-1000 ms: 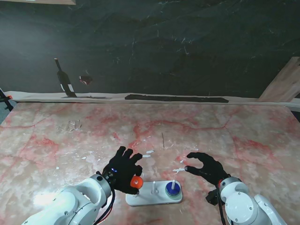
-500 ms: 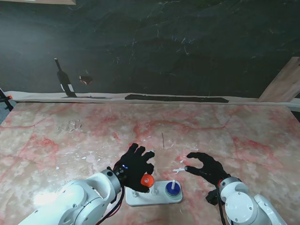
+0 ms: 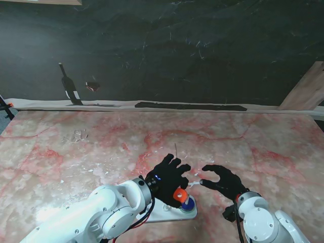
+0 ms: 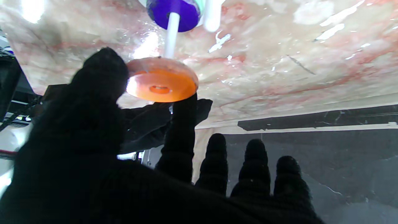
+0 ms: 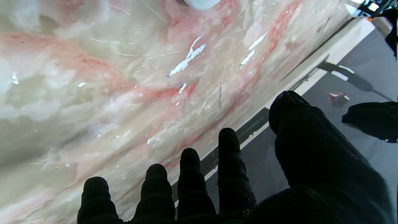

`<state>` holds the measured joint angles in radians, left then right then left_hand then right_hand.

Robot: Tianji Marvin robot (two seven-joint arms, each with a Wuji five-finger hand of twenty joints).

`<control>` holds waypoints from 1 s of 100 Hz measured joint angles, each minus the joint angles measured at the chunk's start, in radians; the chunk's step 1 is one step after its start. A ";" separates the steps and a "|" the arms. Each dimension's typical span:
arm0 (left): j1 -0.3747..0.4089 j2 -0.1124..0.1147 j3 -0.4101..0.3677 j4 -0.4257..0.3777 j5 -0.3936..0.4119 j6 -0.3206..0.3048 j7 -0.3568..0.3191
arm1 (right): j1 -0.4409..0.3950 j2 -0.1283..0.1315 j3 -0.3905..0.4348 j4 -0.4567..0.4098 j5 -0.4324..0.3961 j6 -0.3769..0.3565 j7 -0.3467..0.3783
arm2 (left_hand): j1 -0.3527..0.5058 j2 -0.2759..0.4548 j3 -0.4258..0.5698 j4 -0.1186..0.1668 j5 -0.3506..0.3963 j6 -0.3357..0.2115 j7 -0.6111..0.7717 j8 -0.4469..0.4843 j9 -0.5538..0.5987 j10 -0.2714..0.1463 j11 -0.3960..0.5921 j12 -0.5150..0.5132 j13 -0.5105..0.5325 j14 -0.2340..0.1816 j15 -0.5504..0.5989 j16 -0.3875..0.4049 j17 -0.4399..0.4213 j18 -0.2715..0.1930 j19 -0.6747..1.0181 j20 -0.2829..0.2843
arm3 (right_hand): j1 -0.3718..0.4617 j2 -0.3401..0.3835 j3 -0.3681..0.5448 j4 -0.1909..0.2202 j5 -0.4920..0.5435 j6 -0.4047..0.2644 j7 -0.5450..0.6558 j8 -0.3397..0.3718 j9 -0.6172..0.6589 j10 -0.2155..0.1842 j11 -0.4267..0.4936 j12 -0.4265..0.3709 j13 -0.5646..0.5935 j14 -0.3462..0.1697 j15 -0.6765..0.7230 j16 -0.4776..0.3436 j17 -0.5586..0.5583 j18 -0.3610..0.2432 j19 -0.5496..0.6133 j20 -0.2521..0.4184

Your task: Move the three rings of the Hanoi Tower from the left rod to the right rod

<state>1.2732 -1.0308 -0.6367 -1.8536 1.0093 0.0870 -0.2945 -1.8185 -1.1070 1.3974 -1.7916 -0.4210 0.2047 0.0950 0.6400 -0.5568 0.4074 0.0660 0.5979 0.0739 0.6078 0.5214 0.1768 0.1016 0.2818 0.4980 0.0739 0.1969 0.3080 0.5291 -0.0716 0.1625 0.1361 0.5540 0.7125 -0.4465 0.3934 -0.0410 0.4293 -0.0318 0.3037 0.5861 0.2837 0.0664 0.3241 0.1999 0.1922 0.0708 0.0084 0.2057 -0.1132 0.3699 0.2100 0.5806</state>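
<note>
Marbled pink bench under the left hand, which pinches the orange ring right over the right rod above the blue ring; next: centre hole, lower, release; right hand spread, idle.

The tabletop fills the lower half of the stand view, with a wall behind it across the upper half. The tower base sits low in the frame, just right of centre. The left robot hand is over the base's right end, holding a ring directly over the right rod, where another ring sits. The right robot hand hangs just right of the base, fingers spread, holding nothing.
</note>
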 measured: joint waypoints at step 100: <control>-0.173 -0.042 0.171 0.153 -0.072 -0.001 0.075 | -0.007 0.000 0.006 -0.004 0.003 0.006 -0.003 | 0.000 0.000 0.000 0.000 0.000 0.000 0.000 0.000 0.000 0.000 0.001 0.000 0.000 0.000 0.001 -0.003 0.000 0.000 0.000 0.010 | 0.000 0.000 0.000 0.000 0.000 0.000 0.000 0.000 0.000 0.000 0.000 0.000 0.000 0.000 0.000 0.000 0.000 0.003 0.000 0.000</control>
<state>1.1003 -1.0729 -0.4660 -1.7005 0.9371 0.0857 -0.2200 -1.8258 -1.1073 1.4039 -1.7958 -0.4181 0.2105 0.0925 0.6400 -0.5568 0.4073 0.0663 0.5979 0.0742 0.6078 0.5214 0.1768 0.1016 0.2830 0.4976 0.0739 0.1967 0.3087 0.5260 -0.0716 0.1625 0.1362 0.5643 0.7125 -0.4465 0.3934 -0.0410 0.4293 -0.0318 0.3037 0.5861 0.2837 0.0664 0.3241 0.1998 0.1922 0.0708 0.0083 0.2058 -0.1132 0.3727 0.2100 0.5806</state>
